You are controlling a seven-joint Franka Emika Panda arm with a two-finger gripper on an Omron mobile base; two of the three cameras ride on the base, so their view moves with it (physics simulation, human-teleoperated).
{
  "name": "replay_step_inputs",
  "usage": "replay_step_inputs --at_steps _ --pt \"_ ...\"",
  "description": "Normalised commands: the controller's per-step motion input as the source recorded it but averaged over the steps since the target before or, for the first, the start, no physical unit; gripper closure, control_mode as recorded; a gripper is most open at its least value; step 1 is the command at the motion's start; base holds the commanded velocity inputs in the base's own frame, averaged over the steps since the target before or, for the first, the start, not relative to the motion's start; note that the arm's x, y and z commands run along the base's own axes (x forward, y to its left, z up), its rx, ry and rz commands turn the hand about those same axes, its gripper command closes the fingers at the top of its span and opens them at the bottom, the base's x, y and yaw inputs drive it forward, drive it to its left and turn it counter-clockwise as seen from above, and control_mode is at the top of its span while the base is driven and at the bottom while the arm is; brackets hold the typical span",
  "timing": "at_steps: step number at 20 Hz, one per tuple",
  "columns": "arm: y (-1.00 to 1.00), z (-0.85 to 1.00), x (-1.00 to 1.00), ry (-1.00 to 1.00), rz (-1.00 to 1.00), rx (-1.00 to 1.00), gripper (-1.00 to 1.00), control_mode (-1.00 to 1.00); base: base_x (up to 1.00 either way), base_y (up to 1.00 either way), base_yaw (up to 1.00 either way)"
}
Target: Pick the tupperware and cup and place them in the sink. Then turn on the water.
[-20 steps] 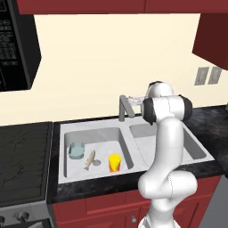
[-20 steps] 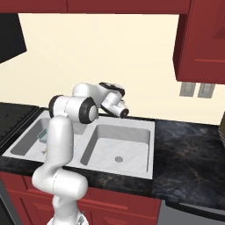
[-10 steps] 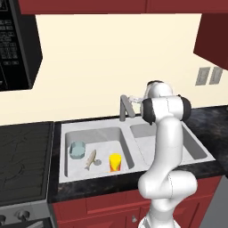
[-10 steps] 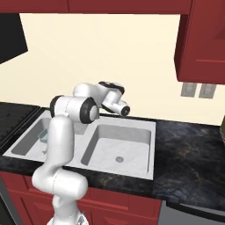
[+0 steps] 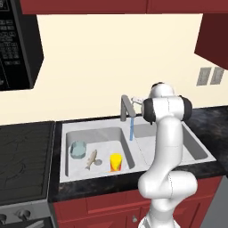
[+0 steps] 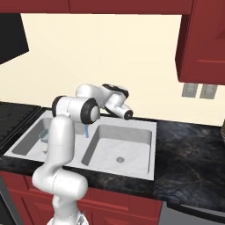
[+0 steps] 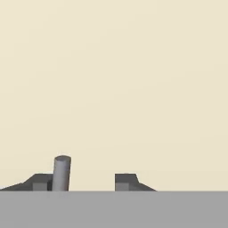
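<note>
Water (image 5: 131, 129) running from the faucet (image 5: 126, 106) just beside my gripper (image 7: 82, 181); jaws parted, holding nothing. Below it to the left, I count tupperware (image 5: 77, 149), fish and cup (image 5: 116, 162) in the sink (image 5: 91, 130).

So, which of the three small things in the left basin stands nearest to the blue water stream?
The yellow cup, at the basin's front right; the tupperware and the tan fish lie further left.

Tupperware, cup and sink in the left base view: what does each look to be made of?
The pale blue-grey translucent tupperware looks like soft-sheen plastic, since the basin floor shows through it. The small yellow cylindrical cup reads as opaque plastic, flat in colour with no glint, though ceramic is possible. The light grey double-basin sink looks like matte metal or composite, with faint mottling.
</note>
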Motion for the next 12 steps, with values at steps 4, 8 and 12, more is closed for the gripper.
replay_step_inputs --at_steps 4,8,12 --pt "-0.94 -1.00 -0.57 0.00 -0.01 0.00 1.00 -1.00 0.00 0.00 0.00" --pt "-0.93 0.04 -0.62 0.06 -0.09 0.16 1.00 -1.00 0.00 0.00 0.00" --pt "-0.97 0.81 -0.97 0.06 -0.13 0.24 1.00 -1.00 0.00 0.00 0.00"
